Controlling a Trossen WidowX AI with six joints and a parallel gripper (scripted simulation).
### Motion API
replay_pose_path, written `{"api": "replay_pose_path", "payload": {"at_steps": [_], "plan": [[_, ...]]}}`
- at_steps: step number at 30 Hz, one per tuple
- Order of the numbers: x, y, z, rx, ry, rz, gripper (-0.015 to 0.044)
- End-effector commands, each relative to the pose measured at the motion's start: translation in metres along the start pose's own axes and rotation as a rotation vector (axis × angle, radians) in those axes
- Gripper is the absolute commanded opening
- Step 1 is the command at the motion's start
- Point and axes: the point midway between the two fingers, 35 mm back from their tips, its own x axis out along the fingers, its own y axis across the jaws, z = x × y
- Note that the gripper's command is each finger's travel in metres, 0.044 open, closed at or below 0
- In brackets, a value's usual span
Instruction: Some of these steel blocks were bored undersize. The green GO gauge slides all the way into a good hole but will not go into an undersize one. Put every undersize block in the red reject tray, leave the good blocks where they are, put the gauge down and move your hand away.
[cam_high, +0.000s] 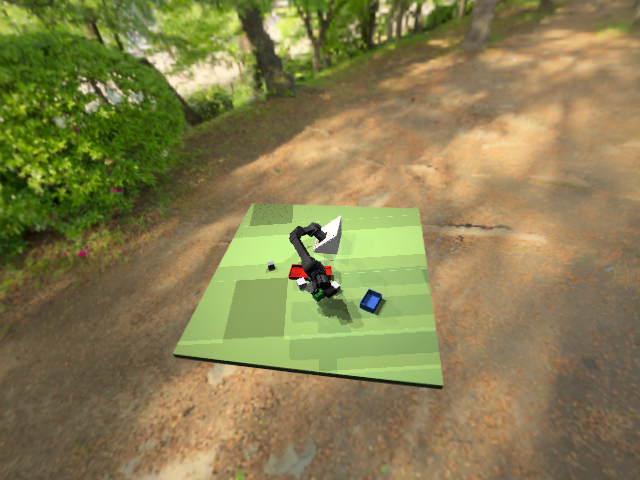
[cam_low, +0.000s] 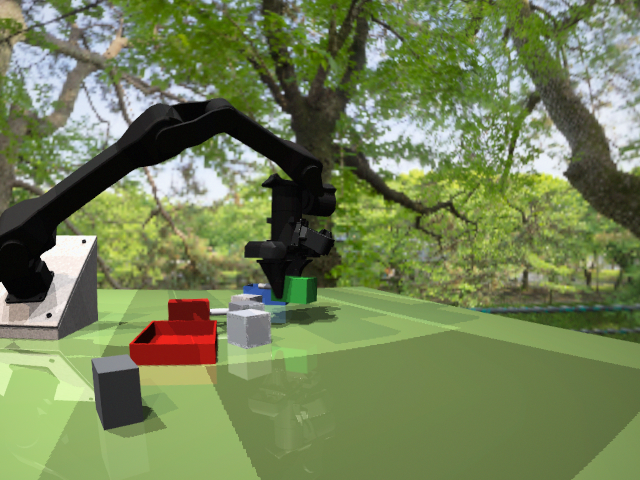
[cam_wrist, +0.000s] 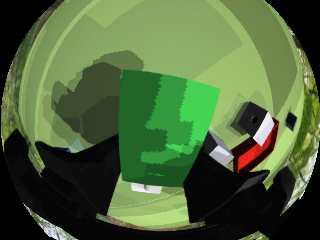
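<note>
Fingers (cam_high: 321, 292) (cam_low: 290, 291) of mine grasp the green gauge (cam_high: 319, 294) (cam_low: 300, 289) (cam_wrist: 162, 127), which lies between them, raised above the counter (cam_high: 258, 310) (cam_low: 413, 392) (cam_wrist: 175, 30); the red tray (cam_high: 296, 271) (cam_low: 175, 352) (cam_wrist: 256, 154) stands apart.
</note>
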Motion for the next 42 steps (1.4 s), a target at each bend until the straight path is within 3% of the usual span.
{"api": "replay_pose_path", "payload": {"at_steps": [1, 15, 42], "plan": [[0.007, 0.000, 0.001, -0.007, -0.008, 0.000, 0.0000], [0.034, 0.001, 0.006, -0.006, -0.010, -0.001, 0.0000], [0.034, 0.002, -0.004, -0.006, -0.025, -0.001, 0.0000]]}}
